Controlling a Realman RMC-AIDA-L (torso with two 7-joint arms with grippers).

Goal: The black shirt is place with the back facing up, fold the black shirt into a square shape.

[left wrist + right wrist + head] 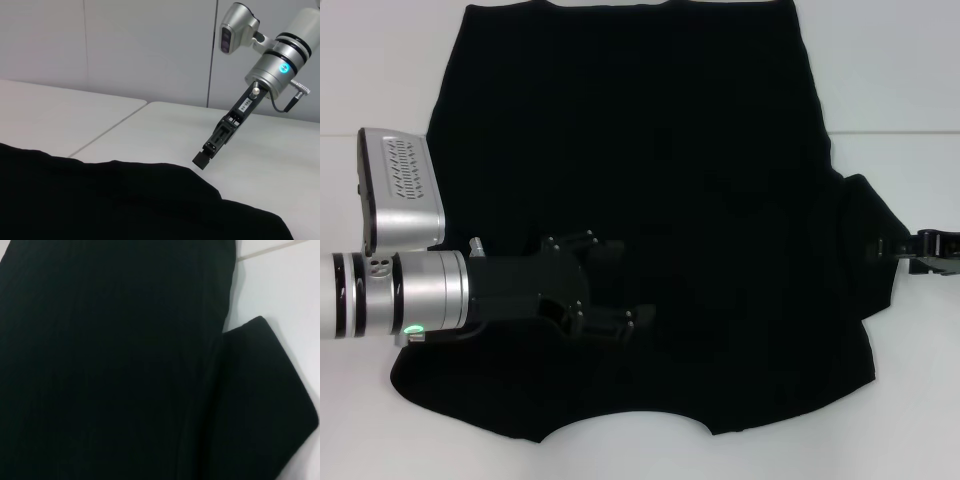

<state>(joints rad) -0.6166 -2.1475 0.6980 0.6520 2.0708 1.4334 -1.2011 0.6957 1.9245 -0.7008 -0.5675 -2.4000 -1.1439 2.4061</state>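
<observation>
Left gripper (603, 285) sits over the lower left part of the black shirt (650, 150) in the head view, low above the cloth, its dark fingers lost against the dark fabric, so you cannot tell whether they are spread or pinched. Moving right, the shirt covers most of the white table (380, 60), collar notch at the bottom edge, hem toward the top, no lettering showing. The left side looks already turned in to a straight edge; that is a judgement. At the right, the sleeve (865, 245) lies flat and sticks outward. At the far right edge, the right gripper (910, 250) hangs at that sleeve's tip; the left wrist view shows its fingers, still wide open, just off the cloth edge (202, 160), holding nothing that you can see. Pinch one layer only at the sleeve corner, lift slightly, and carry it inward to lie parallel to the left fold.
</observation>
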